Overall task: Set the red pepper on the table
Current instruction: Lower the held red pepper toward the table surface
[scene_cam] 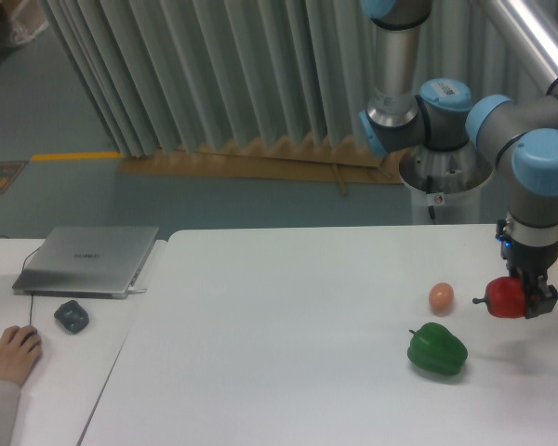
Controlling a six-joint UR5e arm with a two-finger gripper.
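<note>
The red pepper (504, 298) is glossy, with its dark stem pointing left, and hangs a little above the white table (288, 334) at the right side. My gripper (528, 299) comes straight down from the wrist and is shut on the red pepper, its fingers partly hidden behind the fruit. The pepper is right of the egg and above-right of the green pepper, touching neither.
A small orange-brown egg (441, 296) and a green bell pepper (437, 349) lie on the table near the held pepper. On the narrower desk at left are a grey laptop (86, 259), a dark mouse-like object (71, 316) and a person's hand (11, 355).
</note>
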